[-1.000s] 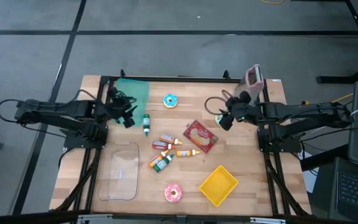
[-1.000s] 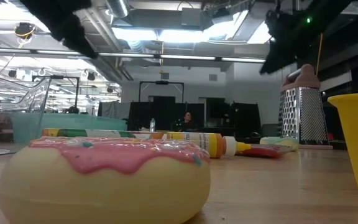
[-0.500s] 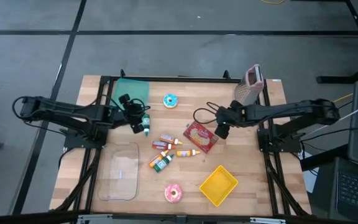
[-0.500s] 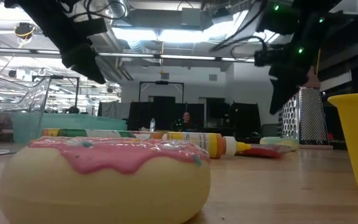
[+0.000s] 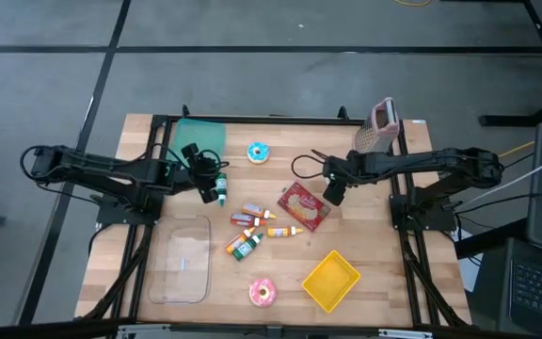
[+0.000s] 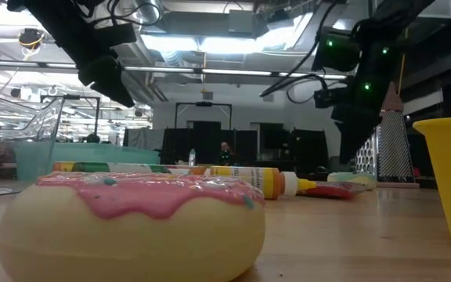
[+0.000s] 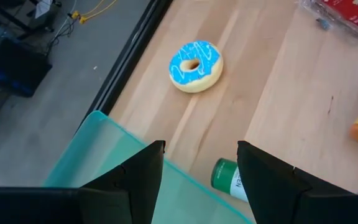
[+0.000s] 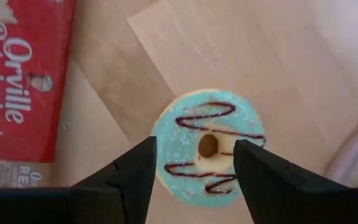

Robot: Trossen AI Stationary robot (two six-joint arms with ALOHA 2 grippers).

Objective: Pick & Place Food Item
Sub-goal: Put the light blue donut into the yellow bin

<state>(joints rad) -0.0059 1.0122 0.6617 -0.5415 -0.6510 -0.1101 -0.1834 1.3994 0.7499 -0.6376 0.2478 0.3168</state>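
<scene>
A pale teal donut with brown stripes [image 8: 207, 146] lies flat on the wooden table [image 5: 384, 245]. My right gripper [image 8: 193, 144] hangs open just above it, pointing steeply down, one finger on each side and touching nothing; in the high view this gripper [image 5: 331, 193] hides the donut. A blue-iced donut [image 5: 257, 152] lies at the far middle and a pink-iced one [image 5: 263, 293] at the near edge. My left gripper [image 5: 212, 188] is open over the base end of a green bottle [image 7: 229, 177], next to a teal container [image 7: 104, 168].
A red popcorn box [image 5: 303, 205] lies just left of the right gripper. Several small bottles [image 5: 252, 231] lie mid-table. A clear tray [image 5: 182, 259] is near left, a yellow tub [image 5: 330, 280] near right, and a grater [image 5: 384, 122] far right.
My right gripper has come down and a little toward the table's left, tipping from a slant to steeply downward over the teal donut. My left gripper went toward the table's right and down at first, then kept still. Both stay open. No object has moved.
</scene>
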